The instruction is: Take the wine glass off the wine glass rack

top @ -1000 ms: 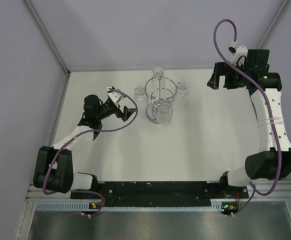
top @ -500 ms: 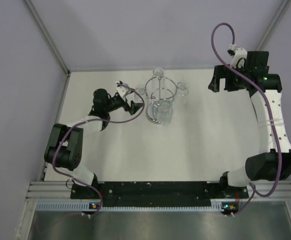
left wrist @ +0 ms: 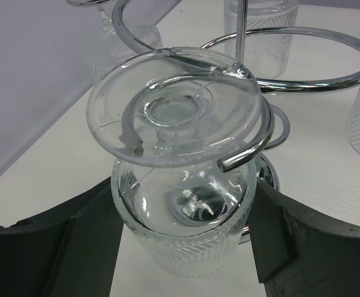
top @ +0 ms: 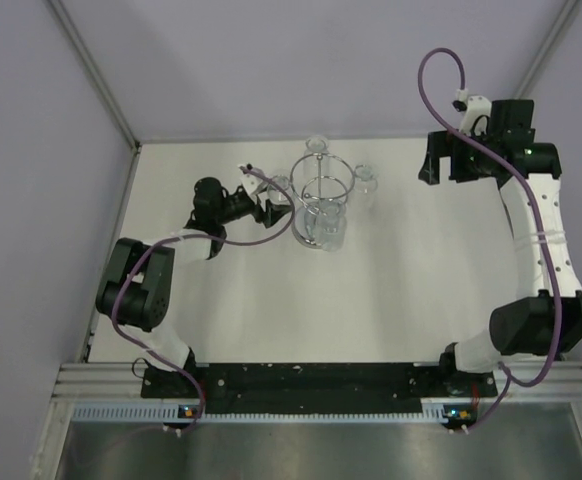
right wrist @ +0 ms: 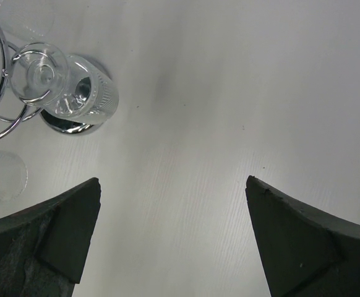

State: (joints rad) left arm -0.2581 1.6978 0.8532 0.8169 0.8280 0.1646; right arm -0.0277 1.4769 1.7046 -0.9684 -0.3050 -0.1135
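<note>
The wine glass [left wrist: 180, 247] hangs upside down, its round foot [left wrist: 174, 111] resting in a small loop-ended arm [left wrist: 255, 147] of the chrome wine glass rack [left wrist: 328, 82]. My left gripper [left wrist: 183, 241] is shut on the glass, one dark finger pressed against each side of the ribbed bowl. From above, the left gripper [top: 274, 203] sits at the left side of the rack [top: 321, 190], where that glass [top: 281, 184] hangs. My right gripper [top: 439, 160] is open far to the right, holding nothing, with bare table between its fingers [right wrist: 62, 229].
Other glasses hang on the rack at the back [top: 316, 146], right [top: 367, 181] and front [top: 328, 228]. The rack's mirrored base [right wrist: 68, 125] stands on the white table. Walls close off the left, back and right sides.
My left arm reached right to the rack and its jaws closed around the hanging glass bowl. The right arm has barely moved.
</note>
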